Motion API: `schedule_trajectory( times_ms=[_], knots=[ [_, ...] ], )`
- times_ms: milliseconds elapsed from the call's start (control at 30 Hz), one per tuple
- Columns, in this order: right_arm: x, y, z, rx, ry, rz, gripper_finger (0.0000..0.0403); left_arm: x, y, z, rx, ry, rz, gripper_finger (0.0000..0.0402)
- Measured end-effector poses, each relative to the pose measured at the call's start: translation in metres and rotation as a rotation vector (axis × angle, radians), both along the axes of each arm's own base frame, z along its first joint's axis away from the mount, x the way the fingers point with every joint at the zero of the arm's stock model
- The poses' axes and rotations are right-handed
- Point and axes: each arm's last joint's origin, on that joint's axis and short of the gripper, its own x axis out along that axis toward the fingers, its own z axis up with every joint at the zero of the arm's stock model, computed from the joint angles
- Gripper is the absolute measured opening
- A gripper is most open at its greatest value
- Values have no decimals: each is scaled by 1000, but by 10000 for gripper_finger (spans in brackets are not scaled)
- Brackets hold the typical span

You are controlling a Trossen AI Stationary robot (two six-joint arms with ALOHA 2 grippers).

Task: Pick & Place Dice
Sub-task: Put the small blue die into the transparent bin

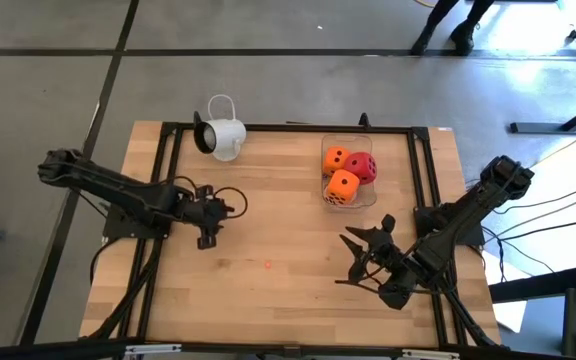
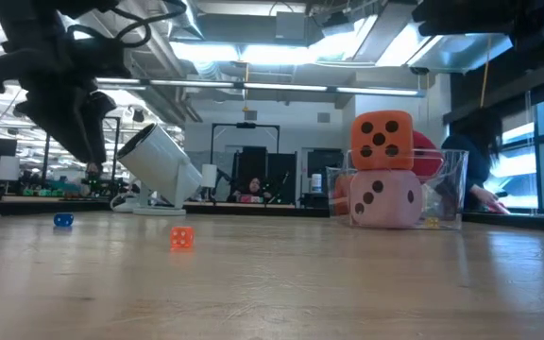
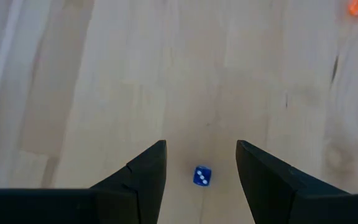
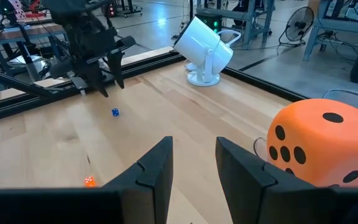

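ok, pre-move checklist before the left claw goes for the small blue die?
1. Left claw open: ok, its fingers stand apart.
2. Small blue die lined up: ok, it lies on the table between the fingers in the left wrist view.
3. Claw at table height: not ok, it hangs above the die in the low view.
4. Right claw out of the way: ok, it holds nothing and sits near the right edge.
5. Clear bin has room: cannot tell; big orange, red and pink dice fill it.
6. Small orange die clear of the path: ok, it lies apart from the blue die.
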Motion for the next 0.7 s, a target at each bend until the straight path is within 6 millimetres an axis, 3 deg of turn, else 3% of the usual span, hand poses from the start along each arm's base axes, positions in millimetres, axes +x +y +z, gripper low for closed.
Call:
schedule_trajectory(
  times_ms=[700],
  knots=[
    [0,0,-1,10,15,14,121,14,-12,-48,26,239,7,184]
  ],
)
